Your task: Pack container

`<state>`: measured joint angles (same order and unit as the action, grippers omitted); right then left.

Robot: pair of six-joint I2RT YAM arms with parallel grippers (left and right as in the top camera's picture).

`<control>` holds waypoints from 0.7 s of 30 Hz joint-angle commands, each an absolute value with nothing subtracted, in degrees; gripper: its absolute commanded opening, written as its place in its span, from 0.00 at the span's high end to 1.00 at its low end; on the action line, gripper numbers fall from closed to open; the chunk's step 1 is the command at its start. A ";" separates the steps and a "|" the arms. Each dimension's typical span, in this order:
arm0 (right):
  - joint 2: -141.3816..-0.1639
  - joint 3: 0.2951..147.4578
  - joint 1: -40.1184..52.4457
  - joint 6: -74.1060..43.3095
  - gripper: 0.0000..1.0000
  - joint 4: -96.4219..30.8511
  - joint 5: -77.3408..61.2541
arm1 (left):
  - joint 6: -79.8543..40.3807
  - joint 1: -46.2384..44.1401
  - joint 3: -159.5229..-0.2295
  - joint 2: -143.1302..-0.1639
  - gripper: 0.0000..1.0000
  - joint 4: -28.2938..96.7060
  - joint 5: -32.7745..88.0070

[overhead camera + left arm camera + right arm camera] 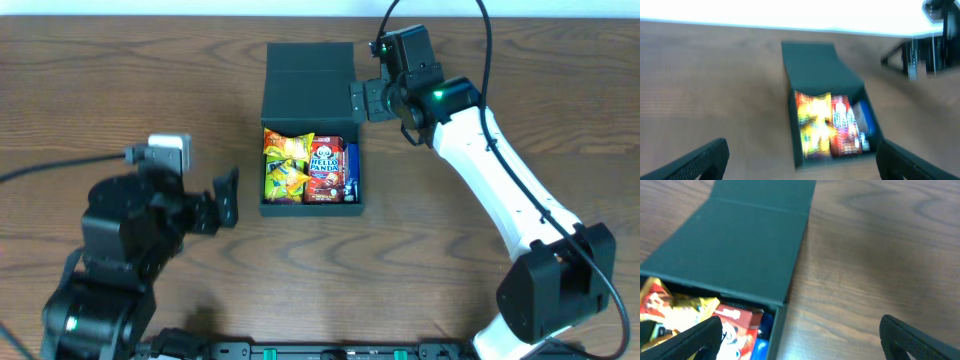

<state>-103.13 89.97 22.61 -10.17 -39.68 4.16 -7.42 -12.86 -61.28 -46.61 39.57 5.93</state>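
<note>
Fingers apart and empty, both left fingers (695, 160) and right fingers (920, 347); the right should sweep the lid (310, 75) squarely down over the snacks (305, 165) in the box (310, 208).

The right arm's glossy white shell (500, 190) runs between matte black joint housings (555, 285), with small green lights (437, 96) and a thin black cable (487, 40), while the left arm's blocky black housings (120, 225) carry a grey box (165, 150), and the left gripper (228, 197) and right gripper (360, 101) are matte black.
</note>
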 commanded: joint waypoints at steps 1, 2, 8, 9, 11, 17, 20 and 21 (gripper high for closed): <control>-102.59 90.78 22.31 -9.56 0.01 -40.60 4.69 | -4.71 -12.78 -60.86 -52.31 0.05 36.14 4.08; -102.59 90.78 22.31 -9.56 0.01 -41.01 4.69 | -3.44 -12.75 -60.86 -54.52 0.05 34.94 4.08; -102.61 90.72 21.80 -9.56 0.01 -42.52 4.49 | -2.87 -10.02 -60.90 -69.80 0.05 23.40 13.32; -102.61 90.72 21.47 -9.56 0.01 -42.50 4.49 | -3.62 -8.38 -60.90 -72.49 0.05 20.80 16.88; -102.61 90.72 20.82 -9.56 0.02 -42.48 4.45 | -5.65 -4.71 -60.93 -77.12 0.05 16.03 22.55; -103.11 90.39 18.22 -9.58 0.14 -41.80 2.22 | -8.99 5.89 -63.16 -89.71 0.04 6.74 35.31; -104.25 89.84 17.04 -9.80 0.25 -40.71 0.47 | -9.10 8.25 -67.79 -95.55 0.05 6.79 39.00; -104.84 89.76 16.69 -9.82 0.28 -40.42 -0.14 | -9.26 8.56 -69.36 -97.12 0.07 6.83 39.99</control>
